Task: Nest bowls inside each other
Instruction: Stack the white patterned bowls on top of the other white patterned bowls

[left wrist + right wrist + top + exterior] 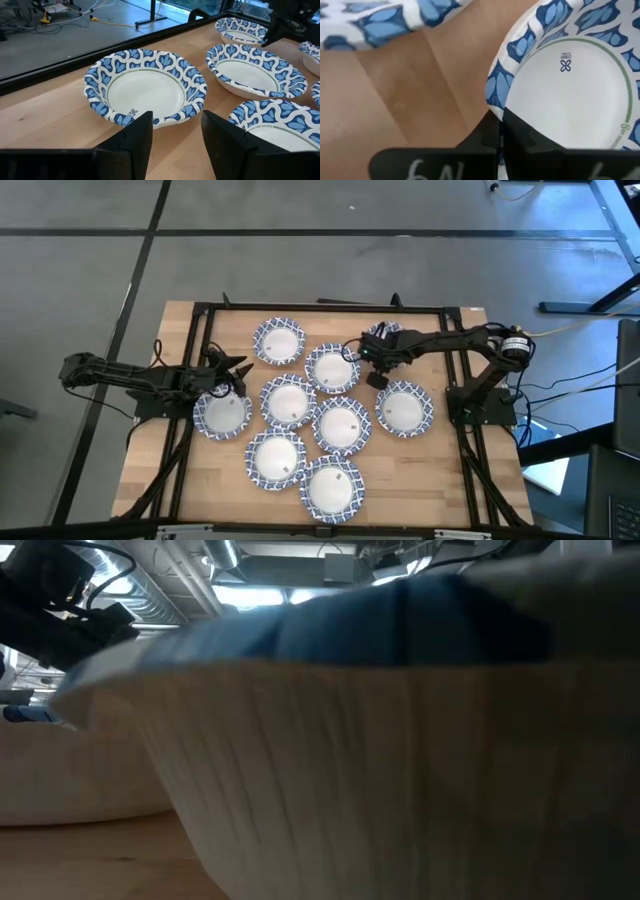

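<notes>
**Right gripper pinching a rim, first bowl about to lift**

No bowl is nested yet: nine bowls lie singly on the table (160,470), clustered around the centre.

The right gripper (367,356) sits at about one o'clock from the centre, at the edge of the far bowl (332,369) partly under the right arm. In the right wrist view its fingers (492,137) are clenched on that bowl's rim (496,95), one finger outside and one over the white inside.

The left gripper (228,376) hangs at about nine o'clock, over the far rim of the left bowl (222,414). The left wrist view shows its fingers (140,137) apart and empty, with a bowl (145,87) just ahead.

As I judge it, the step in hand is the first pick. The next move calls for lifting the gripped bowl clear without dragging its neighbours, which nearly touch it, then centring it over a nearby bowl, say the middle one (287,400), before letting go.
</notes>
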Motion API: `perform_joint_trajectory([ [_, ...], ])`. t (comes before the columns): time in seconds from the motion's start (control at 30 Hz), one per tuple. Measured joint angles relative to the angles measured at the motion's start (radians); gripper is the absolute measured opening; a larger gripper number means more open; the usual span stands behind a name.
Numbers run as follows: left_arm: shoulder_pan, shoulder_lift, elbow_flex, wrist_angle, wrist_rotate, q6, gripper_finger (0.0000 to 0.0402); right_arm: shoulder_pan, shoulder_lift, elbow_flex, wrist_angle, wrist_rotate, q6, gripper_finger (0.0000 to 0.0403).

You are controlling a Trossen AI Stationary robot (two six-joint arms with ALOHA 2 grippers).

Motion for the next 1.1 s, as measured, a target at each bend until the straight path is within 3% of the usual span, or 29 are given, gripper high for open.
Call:
perform_joint_trajectory([
  [0.3,0.000,0.000,0.000,-0.001,-0.039,0.000,0.0163,0.000,-0.054,0.105,-0.119,0.031,-0.025,0.0006],
  [0.63,0.000,0.000,0.000,-0.001,-0.048,-0.001,0.0163,0.050,-0.060,0.312,-0.172,0.008,-0.049,0.0005],
  [0.87,0.000,0.000,0.000,-0.001,-0.049,-0.001,0.0163,0.148,-0.060,0.422,-0.192,-0.097,-0.022,0.0005],
  [1.1,0.000,0.000,0.000,-0.001,-0.048,0.000,0.0163,0.306,-0.060,0.449,-0.192,-0.111,0.037,0.0005],
])
